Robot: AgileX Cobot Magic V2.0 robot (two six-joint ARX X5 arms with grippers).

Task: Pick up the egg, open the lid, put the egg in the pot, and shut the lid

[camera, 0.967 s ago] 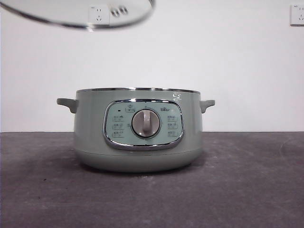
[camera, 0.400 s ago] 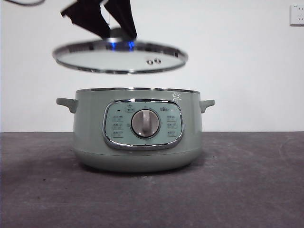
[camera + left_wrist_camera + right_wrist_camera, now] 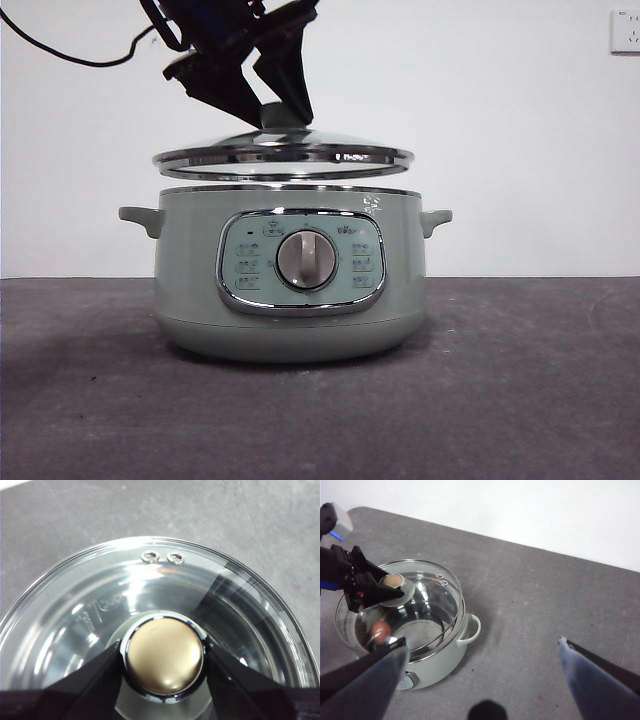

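The sage-green pot [image 3: 290, 275] stands mid-table with its dial facing the front view. My left gripper [image 3: 265, 105] reaches down from above, shut on the knob of the glass lid [image 3: 283, 157]. It holds the lid level, just above the pot's rim with a thin gap. In the left wrist view my jaws clamp the metal-topped knob [image 3: 164, 659] from both sides. In the right wrist view the egg [image 3: 380, 629] shows through the lid [image 3: 427, 595], inside the pot [image 3: 440, 662]. My right gripper [image 3: 482, 641] is open and empty, well away from the pot.
The grey table [image 3: 520, 380] stretches on both sides of the pot. A white wall stands behind, with a socket [image 3: 625, 30] at the top right. A black cable [image 3: 70, 55] hangs from the left arm.
The lid has come down from high at the upper left to just above the pot's rim, shifting right over it. The left gripper holding it has come into the front view.
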